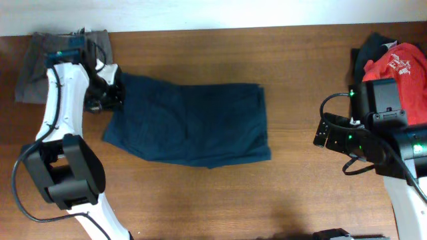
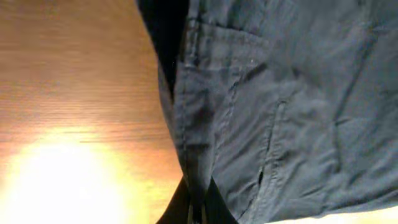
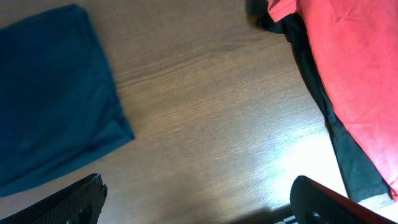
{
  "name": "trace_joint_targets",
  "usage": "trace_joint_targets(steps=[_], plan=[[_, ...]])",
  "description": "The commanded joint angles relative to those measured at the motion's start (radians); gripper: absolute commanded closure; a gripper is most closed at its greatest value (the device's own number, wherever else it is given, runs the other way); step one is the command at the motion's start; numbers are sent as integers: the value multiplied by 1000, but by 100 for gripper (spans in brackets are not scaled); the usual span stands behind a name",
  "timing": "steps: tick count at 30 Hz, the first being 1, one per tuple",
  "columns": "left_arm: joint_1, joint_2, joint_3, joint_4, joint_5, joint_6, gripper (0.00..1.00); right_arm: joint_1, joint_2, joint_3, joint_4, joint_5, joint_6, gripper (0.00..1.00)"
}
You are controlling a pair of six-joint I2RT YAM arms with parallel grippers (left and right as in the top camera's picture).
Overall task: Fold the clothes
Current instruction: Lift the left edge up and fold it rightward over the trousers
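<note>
My left gripper [image 1: 110, 93] is clenched on the left edge of the plain dark navy-blue cloth shorts [image 1: 193, 123], holding it lifted off the brown wooden table [image 1: 300, 67]. Grey cloth shorts [image 1: 30, 67] lie behind my left arm. My right gripper [image 3: 199, 199] gapes empty near the red printed T-shirt [image 1: 399, 63].

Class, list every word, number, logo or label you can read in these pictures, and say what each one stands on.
White print on the red T-shirt: too small and blurred to read.
Navy shorts: no text or label visible.
No other writing shows in any view.
</note>
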Motion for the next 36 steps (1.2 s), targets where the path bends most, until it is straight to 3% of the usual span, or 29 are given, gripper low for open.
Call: trace_joint_targets(steps=[1, 11, 25, 36], plan=[[9, 8, 139, -66, -60, -26, 99, -7, 12, 5, 1, 18, 1, 1], [-45, 8, 458, -283, -61, -37, 100, -7, 82, 5, 33, 9, 1, 1], [-226, 10, 458, -278, -61, -132, 100, -7, 200, 5, 132, 4, 1, 1], [-354, 14, 458, -247, -61, -158, 99, -11, 256, 5, 257, -251, -80, 1]])
